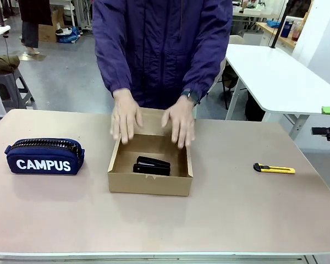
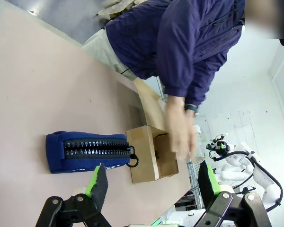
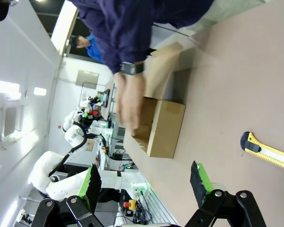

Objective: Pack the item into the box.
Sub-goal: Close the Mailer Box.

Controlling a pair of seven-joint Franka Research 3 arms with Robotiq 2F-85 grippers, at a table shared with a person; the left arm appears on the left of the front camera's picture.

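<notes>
The black stapler (image 1: 152, 165) lies flat on the floor of the open brown cardboard box (image 1: 148, 183) at the table's middle. Both of the person's hands (image 1: 126, 116) move in the air above the box's far rim, where the lid flap (image 1: 154, 116) hangs behind. In the left wrist view the box (image 2: 146, 158) shows side-on, beyond my left gripper (image 2: 151, 185), which is open and holds nothing. My right gripper (image 3: 146, 182) is open too and bare, with the box (image 3: 166, 129) farther off. The person's hand (image 3: 131, 105) reaches over that box.
A navy "CAMPUS" pencil case (image 1: 44, 156) lies left of the box, also in the left wrist view as the pencil case (image 2: 87, 151). A yellow-and-black utility knife (image 1: 274, 168) lies to the right; the right wrist view shows the knife (image 3: 269, 152) close by. The near table half is bare.
</notes>
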